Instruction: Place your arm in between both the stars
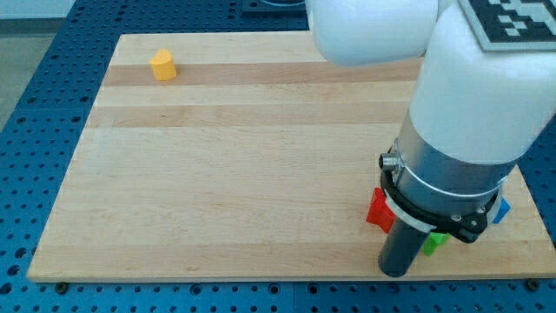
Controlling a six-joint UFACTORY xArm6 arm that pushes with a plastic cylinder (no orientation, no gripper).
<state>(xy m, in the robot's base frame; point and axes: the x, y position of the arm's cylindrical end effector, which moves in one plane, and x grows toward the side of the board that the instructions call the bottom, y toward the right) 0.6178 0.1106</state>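
Observation:
The dark rod comes down at the view's lower right, and my tip point(396, 271) sits near the board's bottom edge. A red block point(379, 211) lies just left of the rod, partly hidden by the arm; its shape is not clear. A green block point(433, 243) peeks out just right of the rod, mostly hidden. A blue block point(501, 209) shows as a sliver at the arm's right side. My tip stands between the red and green blocks, slightly below both. A yellow block point(162, 64), roughly hexagonal, sits far off at the view's top left.
The wooden board point(234, 174) lies on a blue perforated table point(35, 52). The large white and grey arm body point(478, 104) covers the board's right side and hides whatever lies under it.

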